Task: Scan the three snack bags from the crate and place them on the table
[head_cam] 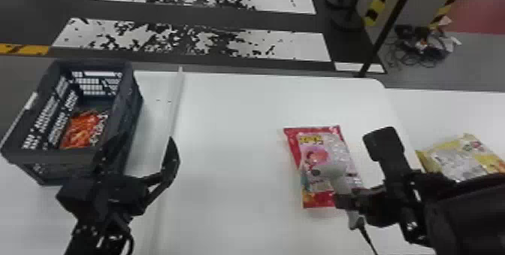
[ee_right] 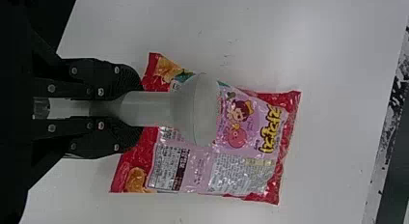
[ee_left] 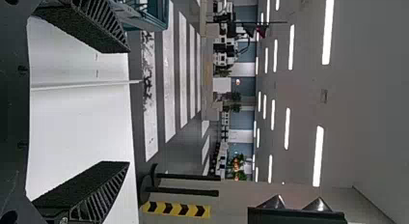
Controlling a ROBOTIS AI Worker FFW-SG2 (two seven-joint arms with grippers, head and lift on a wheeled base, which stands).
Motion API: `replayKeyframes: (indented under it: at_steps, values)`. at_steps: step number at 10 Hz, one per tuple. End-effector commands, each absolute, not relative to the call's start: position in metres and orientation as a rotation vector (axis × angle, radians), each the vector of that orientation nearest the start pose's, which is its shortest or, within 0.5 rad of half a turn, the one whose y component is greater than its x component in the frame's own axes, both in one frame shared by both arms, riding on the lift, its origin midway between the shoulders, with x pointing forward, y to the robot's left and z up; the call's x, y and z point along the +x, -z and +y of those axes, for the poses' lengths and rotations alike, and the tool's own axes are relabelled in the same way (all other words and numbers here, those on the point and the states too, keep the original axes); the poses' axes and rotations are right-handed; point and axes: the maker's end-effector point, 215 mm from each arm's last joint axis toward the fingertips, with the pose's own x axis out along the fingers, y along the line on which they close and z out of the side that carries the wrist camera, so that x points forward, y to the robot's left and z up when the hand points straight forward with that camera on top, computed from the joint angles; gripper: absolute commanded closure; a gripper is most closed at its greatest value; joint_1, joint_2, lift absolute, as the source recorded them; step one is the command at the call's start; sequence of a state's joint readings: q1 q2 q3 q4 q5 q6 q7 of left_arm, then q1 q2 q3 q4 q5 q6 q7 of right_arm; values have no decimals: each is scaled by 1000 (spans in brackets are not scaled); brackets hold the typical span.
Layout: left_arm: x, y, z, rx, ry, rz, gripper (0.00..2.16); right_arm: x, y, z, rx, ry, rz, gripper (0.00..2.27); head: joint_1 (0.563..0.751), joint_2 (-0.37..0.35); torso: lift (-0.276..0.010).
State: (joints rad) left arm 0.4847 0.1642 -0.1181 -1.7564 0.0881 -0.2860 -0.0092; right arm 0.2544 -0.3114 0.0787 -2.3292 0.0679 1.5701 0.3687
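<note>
We find the scanner point(ee_right: 195, 108) held by its handle in the right gripper point(ee_right: 137, 109), the fingers closed on it from both sides; this grip leaves the head free to aim down at the red bag point(head_cam: 313, 156). That bag lies flat on the surface point(head_cam: 225, 141), partly beneath the scanner in the head view, its label panel facing up, which we judge is meant to give the scanner a readable face. Whether a code has registered, we cannot tell. The yellow bag point(head_cam: 458, 160) lies well apart, on the side surface point(head_cam: 451, 111) at the robot's right, partly behind the right arm; we take this as a spot for finished items, keeping it out of the scanning area. The crate point(head_cam: 49, 156) stands at the robot's left, beyond the raised strip point(head_cam: 176, 103), open side up, so that the left arm can reach in from above. The left gripper point(ee_left: 128, 107) is beside it with its fingers spread wide and nothing between them, a state we judge suited to the next pick. In the crate, low down, sits the orange bag point(head_cam: 80, 130). Our count: one scanner, one crate, two grippers, and three bags in sight, being one in the crate, one under the scanner and one set aside.
</note>
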Motion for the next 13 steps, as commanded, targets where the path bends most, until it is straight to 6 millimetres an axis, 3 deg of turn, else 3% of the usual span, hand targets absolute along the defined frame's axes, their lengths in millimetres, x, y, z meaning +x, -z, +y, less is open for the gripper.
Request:
replayKeyframes:
  at_steps: [1, 4, 7, 8, 13]
  values:
    - [423, 407, 192, 6, 163, 26, 39, 344, 472, -263, -167, -229, 1092, 2250, 695, -88, -62]
    - [424, 405, 192, 5, 163, 22, 39, 360, 473, -314, -128, -115, 1096, 2250, 695, -126, -62]
    - [424, 404, 190, 4, 166, 21, 39, 411, 478, -357, -121, -53, 995, 2250, 695, -201, -62]
    - [424, 404, 190, 4, 166, 21, 39, 419, 484, -370, -99, -31, 999, 2250, 695, -209, -62]
    - [424, 403, 191, 4, 165, 19, 39, 459, 520, -410, -87, 9, 1001, 2250, 695, -257, -62]
